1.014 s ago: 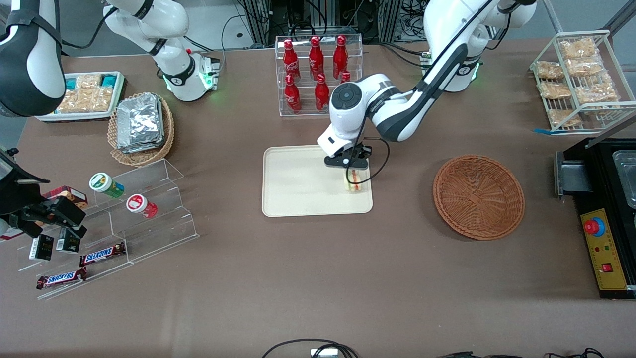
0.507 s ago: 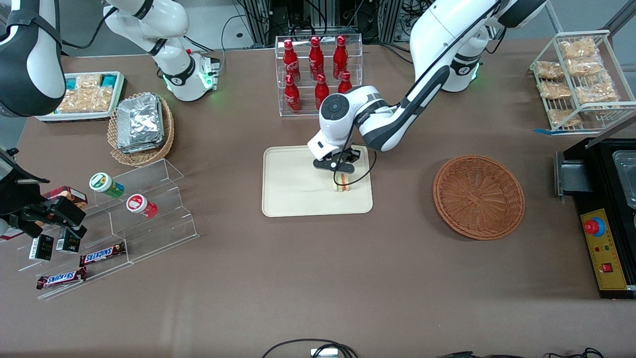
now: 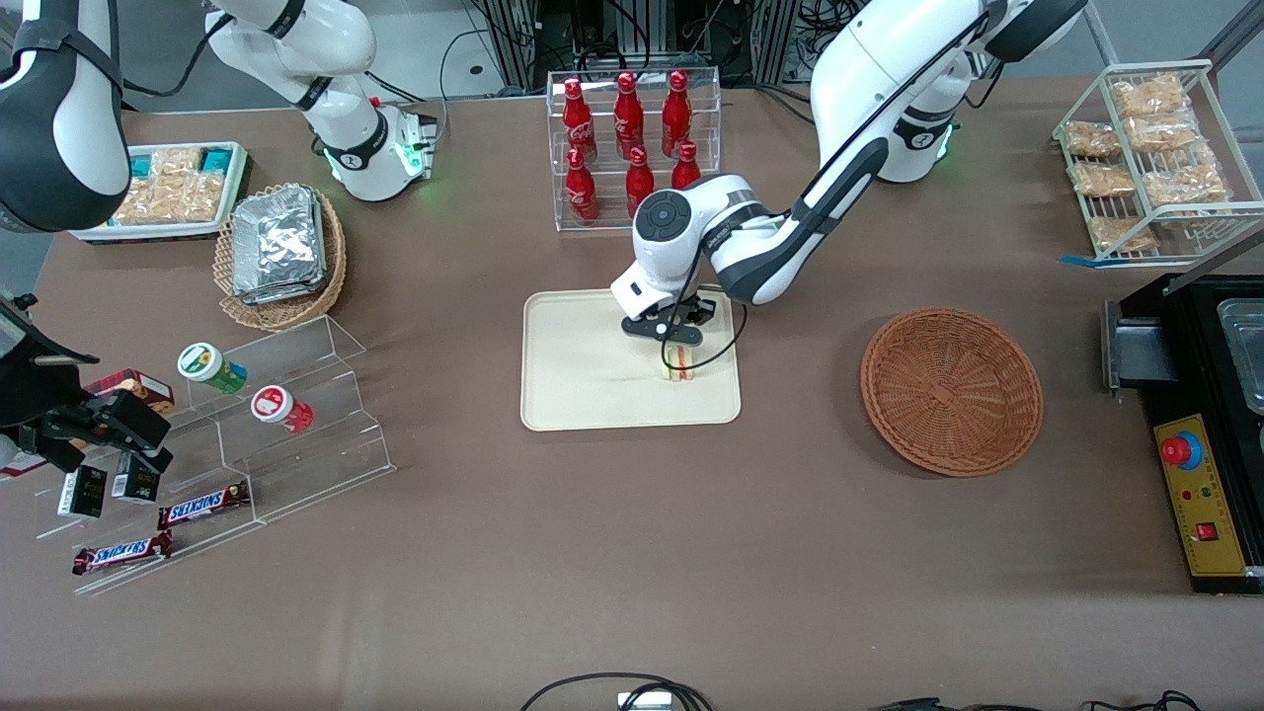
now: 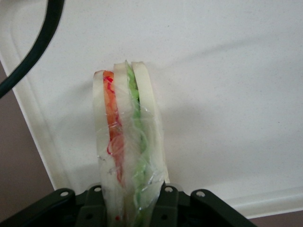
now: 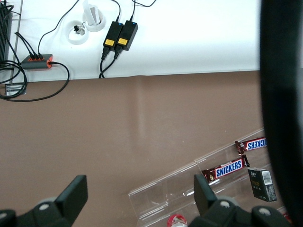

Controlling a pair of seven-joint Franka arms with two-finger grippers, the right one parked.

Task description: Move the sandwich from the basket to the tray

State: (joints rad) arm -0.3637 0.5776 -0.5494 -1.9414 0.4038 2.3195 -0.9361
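Left arm's claw (image 3: 673,341) low over the flat cream-beige rectangular tray (image 3: 583,385), at the tray's end nearer the working arm. Fingers clamped on the small clear-wrapped triangular sandwich wedge (image 4: 127,142), one on each bread face. Wrist view shows it held on edge, orange-red and green filling layers facing the camera, its lower edge apparently on or just above the tray surface (contact not certain).

Held edge-on probably because the flat bread sides give the fingers parallel faces to press; the wrap looks slick and the bread soft, so a light squeeze suits it.

Sandwich (image 3: 677,362) sits inside the tray's rim, well apart from the round reddish-brown woven wicker basket (image 3: 951,390), which lies empty toward the working arm's end of the tabletop (image 3: 632,553). Judgement: transfer nearly done; release remains.

Readable writing: "SNICKERS" on the brown bars (image 3: 202,507) on the clear acrylic stepped stand (image 3: 296,434). Red bottles (image 3: 632,128) in their clear rack carry white script, too small to read.
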